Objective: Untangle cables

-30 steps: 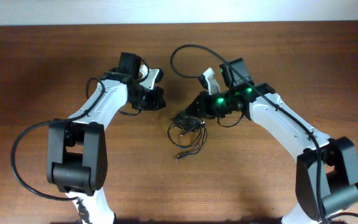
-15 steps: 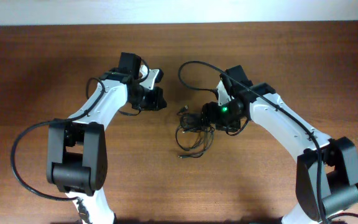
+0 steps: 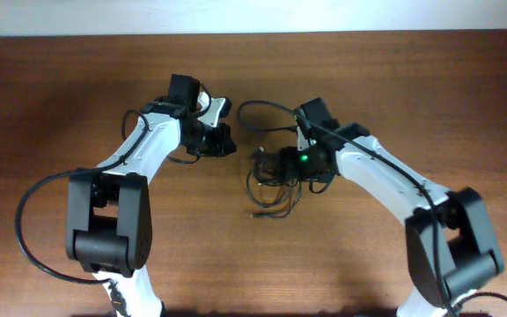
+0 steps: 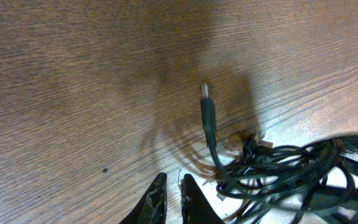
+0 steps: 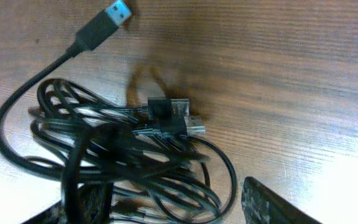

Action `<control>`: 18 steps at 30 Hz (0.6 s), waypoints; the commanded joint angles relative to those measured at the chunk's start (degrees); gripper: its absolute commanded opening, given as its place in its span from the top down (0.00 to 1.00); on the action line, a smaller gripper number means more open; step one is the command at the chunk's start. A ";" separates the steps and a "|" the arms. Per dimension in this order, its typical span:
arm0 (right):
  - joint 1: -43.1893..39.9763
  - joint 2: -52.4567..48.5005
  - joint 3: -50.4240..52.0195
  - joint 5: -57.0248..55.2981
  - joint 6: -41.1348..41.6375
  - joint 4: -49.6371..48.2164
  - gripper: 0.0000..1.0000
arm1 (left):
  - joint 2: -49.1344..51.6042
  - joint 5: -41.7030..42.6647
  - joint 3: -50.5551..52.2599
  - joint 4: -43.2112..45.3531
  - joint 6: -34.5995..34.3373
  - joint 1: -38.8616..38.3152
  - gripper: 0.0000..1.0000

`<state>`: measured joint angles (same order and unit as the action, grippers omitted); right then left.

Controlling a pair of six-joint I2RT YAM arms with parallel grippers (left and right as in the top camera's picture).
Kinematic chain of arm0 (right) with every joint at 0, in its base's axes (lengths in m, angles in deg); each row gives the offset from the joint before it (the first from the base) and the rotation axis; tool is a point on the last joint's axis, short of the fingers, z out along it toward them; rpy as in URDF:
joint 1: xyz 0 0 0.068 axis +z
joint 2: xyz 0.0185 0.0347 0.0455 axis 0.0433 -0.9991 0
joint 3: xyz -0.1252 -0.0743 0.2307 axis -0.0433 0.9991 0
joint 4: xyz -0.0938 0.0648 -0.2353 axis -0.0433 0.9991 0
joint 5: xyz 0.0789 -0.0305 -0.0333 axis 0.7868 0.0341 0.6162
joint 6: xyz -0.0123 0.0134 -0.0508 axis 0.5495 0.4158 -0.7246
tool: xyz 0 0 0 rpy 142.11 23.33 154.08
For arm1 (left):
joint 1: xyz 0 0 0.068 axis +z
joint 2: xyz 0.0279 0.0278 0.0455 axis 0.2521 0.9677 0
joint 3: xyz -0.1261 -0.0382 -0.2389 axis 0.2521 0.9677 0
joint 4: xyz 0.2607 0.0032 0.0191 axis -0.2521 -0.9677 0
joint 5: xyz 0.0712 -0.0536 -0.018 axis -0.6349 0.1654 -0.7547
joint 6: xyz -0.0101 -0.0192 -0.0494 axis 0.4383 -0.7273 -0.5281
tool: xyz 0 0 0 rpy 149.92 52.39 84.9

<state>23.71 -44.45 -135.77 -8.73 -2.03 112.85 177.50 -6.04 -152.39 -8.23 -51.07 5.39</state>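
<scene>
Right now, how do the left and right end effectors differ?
Opening: the left end effector has its fingers almost together with nothing between them, while the right end effector has its fingers spread wide.
Position: the left sits beside the cables, whereas the right is over them, with the bundle between its fingers.
Shared: both are low, close to the cables, and neither grips one.

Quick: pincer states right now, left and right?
Left pincer: closed, holding nothing.
Right pincer: open, fingers either side of the cables, not gripping them.
</scene>
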 commanded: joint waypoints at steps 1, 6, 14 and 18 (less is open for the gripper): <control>1.49 -5.29 0.55 -3.85 -0.57 -4.74 0.39 | -1.40 -0.17 -0.63 0.02 -0.17 -0.28 0.91; 1.16 -5.57 0.48 -3.85 -0.55 -5.75 0.55 | -1.40 0.31 -0.63 0.04 -0.15 -0.87 0.95; -5.95 -5.51 0.44 10.54 -0.57 -5.86 0.49 | -1.73 9.88 -0.63 -1.33 -1.70 -2.27 1.00; -6.67 -5.64 0.68 12.31 -0.98 -5.49 0.49 | -1.70 -0.68 -0.63 -0.96 -8.11 -8.74 0.99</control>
<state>16.52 -50.06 -135.64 1.06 -2.60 107.28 177.50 0.47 -152.45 -9.41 -53.68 0.69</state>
